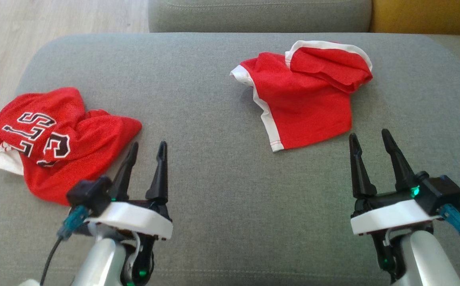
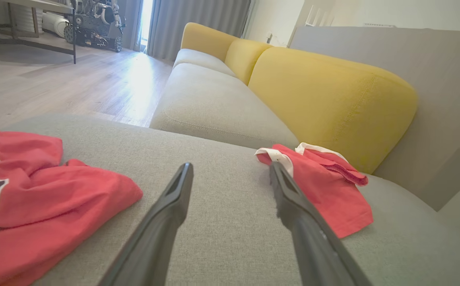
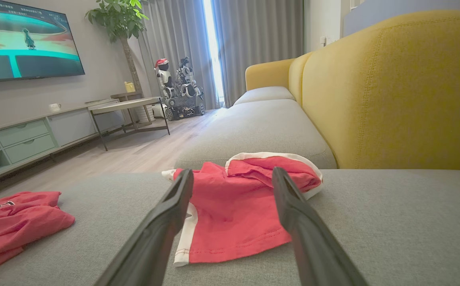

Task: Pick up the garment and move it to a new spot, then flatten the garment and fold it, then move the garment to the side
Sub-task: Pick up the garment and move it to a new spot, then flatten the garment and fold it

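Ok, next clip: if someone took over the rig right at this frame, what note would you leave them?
Left gripper: open, empty, above the grey cushion beside the red jersey.
Right gripper: open, empty, just short of the red shorts with white trim.
Things: both garments lie crumpled on the cushion, the jersey at the robot's left edge, the shorts further back on the right.
Done: nothing that shows; neither garment is flattened or folded.
Left: pick up, move, flatten, fold, set aside. The pictures don't settle which garment goes first.
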Motion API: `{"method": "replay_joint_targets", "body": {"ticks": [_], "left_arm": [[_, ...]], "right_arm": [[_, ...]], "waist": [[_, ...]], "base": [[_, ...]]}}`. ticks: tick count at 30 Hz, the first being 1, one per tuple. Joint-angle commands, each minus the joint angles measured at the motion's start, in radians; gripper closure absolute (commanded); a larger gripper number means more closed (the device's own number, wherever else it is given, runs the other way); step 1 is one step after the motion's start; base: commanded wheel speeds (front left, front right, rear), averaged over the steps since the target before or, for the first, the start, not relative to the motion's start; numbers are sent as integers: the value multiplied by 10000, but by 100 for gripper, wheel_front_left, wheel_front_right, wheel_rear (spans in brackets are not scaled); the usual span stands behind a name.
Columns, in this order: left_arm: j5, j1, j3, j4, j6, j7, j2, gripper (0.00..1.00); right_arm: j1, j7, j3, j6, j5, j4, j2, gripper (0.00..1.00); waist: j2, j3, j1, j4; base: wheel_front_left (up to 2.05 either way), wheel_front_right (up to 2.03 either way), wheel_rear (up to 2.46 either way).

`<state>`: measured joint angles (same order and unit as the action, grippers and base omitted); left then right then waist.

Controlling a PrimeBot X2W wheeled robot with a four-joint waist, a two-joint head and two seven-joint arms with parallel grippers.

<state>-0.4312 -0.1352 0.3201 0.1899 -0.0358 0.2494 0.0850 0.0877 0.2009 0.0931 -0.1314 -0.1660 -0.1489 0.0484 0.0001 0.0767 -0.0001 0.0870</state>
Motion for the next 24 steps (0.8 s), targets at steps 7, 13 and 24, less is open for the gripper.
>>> {"method": "replay_joint_targets", "body": {"ticks": [7, 13, 24], "left_arm": [[694, -146, -1091, -623, 503, 123, -300, 0], [513, -235, -1008, -645, 517, 123, -342, 0], [-17, -598, -313, -713, 146, 123, -346, 0]], "right_arm": [[266, -127, 391, 7, 276, 438, 81, 0], [674, -371, 973, 7, 571, 340, 91, 0], [2110, -1096, 2173, 7, 731, -1607, 566, 0]], "waist": [[-1, 52, 1, 107], [-1, 268, 1, 244], [-1, 1035, 1, 954]], "base": [[0, 0, 0], [0, 0, 0], [0, 0, 0]]}}
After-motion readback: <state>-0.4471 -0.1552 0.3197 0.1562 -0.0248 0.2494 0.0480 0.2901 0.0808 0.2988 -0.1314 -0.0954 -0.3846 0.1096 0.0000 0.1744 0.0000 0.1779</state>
